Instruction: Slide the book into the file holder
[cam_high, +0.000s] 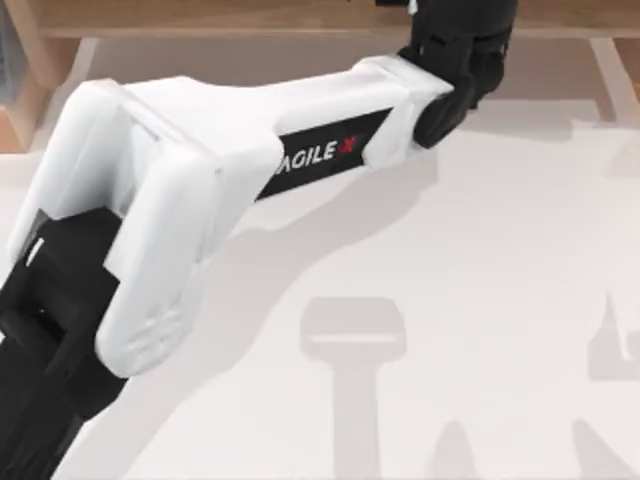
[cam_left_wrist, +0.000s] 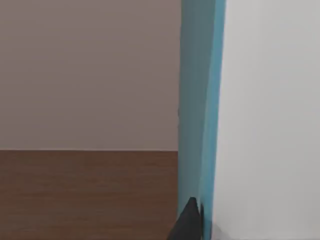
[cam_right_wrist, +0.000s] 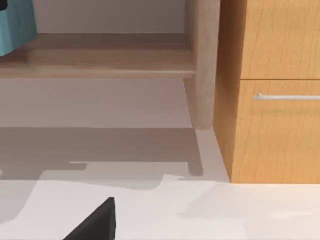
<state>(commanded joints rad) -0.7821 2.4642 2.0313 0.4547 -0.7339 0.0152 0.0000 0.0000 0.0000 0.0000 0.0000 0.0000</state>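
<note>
While the book (cam_left_wrist: 200, 100) stands upright, pinched in my left gripper (cam_high: 455, 45) at the table's far edge, I should keep it vertical and ease it forward. Right gripper's state: cannot tell.

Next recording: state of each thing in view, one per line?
Thin light-blue book: upright, close against the left gripper's finger.
Left arm: stretched across to the table's far edge.
Orange wooden drawer with metal handle: closed.
White table: shadowed.
</note>
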